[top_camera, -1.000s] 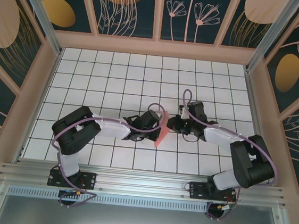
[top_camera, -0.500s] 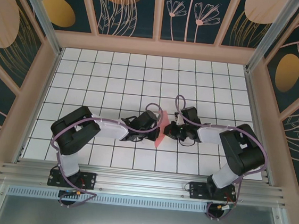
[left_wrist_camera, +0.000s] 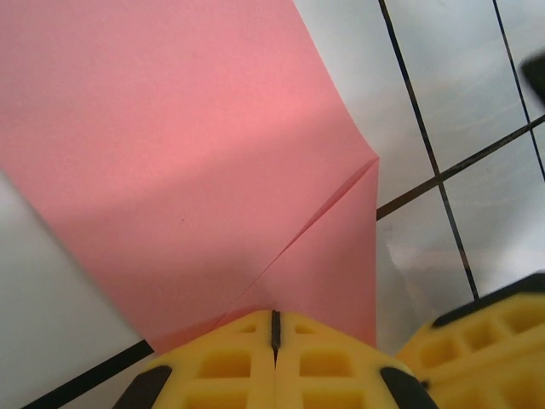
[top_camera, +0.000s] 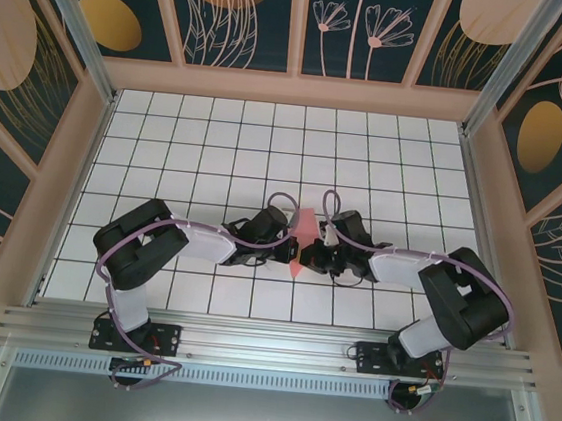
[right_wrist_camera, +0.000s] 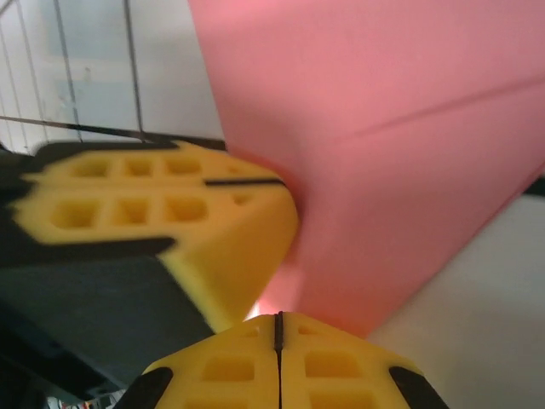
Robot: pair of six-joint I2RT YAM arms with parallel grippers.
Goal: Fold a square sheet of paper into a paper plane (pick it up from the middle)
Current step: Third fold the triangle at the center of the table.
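Note:
The salmon-pink sheet of paper (top_camera: 305, 231), folded with a diagonal crease, stands on edge at the middle of the table between my two grippers. My left gripper (top_camera: 288, 250) is shut on it from the left; in the left wrist view the paper (left_wrist_camera: 196, 153) runs into the closed yellow fingertips (left_wrist_camera: 274, 322). My right gripper (top_camera: 309, 257) meets the paper from the right. In the right wrist view the paper's lower edge (right_wrist_camera: 383, 170) reaches its closed fingertips (right_wrist_camera: 278, 325), with the left gripper's yellow fingers (right_wrist_camera: 170, 204) just beside.
The white gridded table (top_camera: 219, 134) lies all around. Patterned walls with a beige frame (top_camera: 294, 89) close off the back and sides. A metal rail (top_camera: 266, 350) carries the arm bases at the near edge.
The right arm has swung left and in, bringing its gripper up against the paper beside the left gripper. The paper has shifted slightly and shows broader from above.

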